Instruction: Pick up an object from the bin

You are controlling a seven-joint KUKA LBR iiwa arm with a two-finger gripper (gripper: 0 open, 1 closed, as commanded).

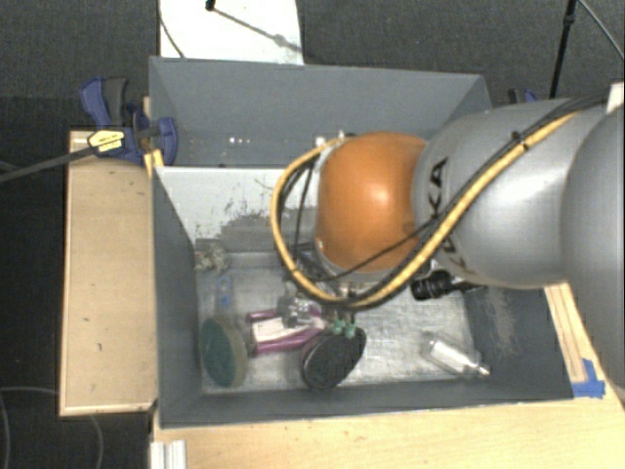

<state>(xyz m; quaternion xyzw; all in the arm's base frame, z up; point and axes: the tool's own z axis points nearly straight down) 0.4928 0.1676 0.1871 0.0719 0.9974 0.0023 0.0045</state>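
Note:
My gripper [314,308] pokes out below the arm's orange cover, low over the front middle of the bin. Just under it lies a purple and white tube-like thing [276,333], on its side. Right beside that, towards the front wall, is a black oval thing [331,360] with small green bits at its top edge. The gripper sits over the spot where these two meet; whether it touches either is hidden by the cover.
A dark green round disc [223,352] leans in the front left corner. A small silver-white tube [454,355] lies at the front right. Clear plastic bits [211,259] sit by the left wall. The arm covers the bin's middle and right.

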